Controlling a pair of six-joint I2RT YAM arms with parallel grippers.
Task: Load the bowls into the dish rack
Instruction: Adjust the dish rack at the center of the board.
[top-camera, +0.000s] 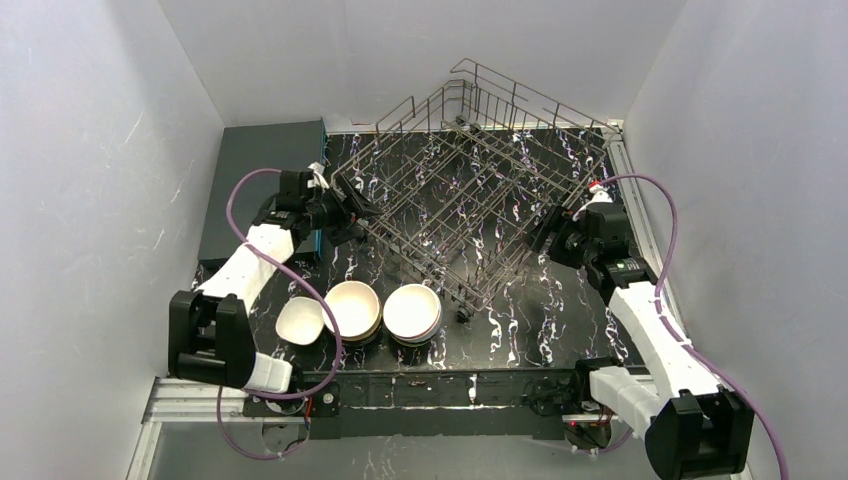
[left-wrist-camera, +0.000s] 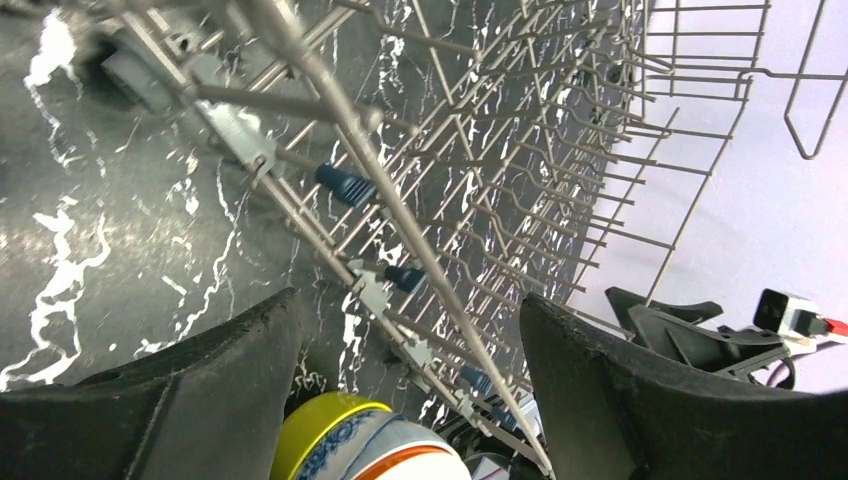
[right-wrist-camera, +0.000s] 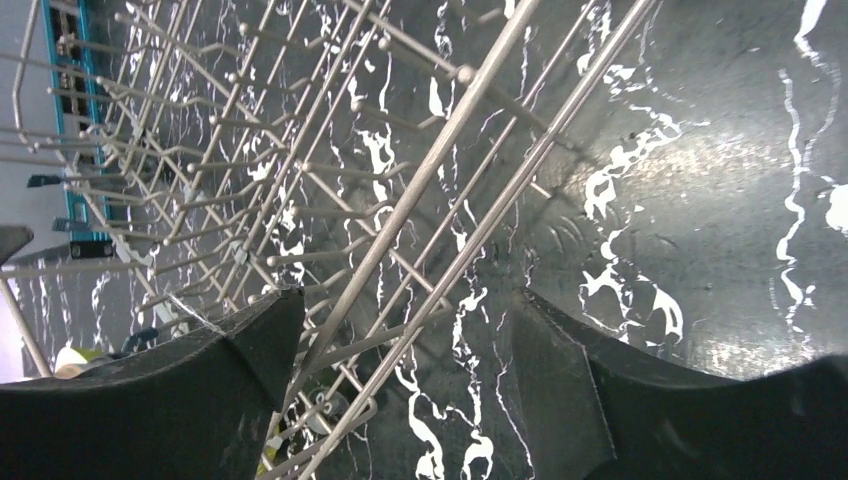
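Bowls (top-camera: 352, 310) sit stacked at lower centre, outside the dish rack (top-camera: 470, 200), which lies skewed mid-frame. The left gripper (top-camera: 355, 212) and right gripper (top-camera: 545, 230) straddle opposite rim corners, jaws apart and unclamped, probably to reposition it.

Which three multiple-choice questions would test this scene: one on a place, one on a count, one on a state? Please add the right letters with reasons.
1. Where do the small round bowls stand?
A. inside the silver wire dish rack
B. on the black marbled table, in front of the rack
C. in a gripper
2. How many bowl groups, single or stacked, show from above?
A. one
B. five
C. three
3. How is the left gripper?
A. open, a rack wire between its jaws
B. shut on a bowl
C. shut, empty
1 B: all stand on the table. 2 C: one white bowl, two stacks. 3 A: its wrist view shows the gap.
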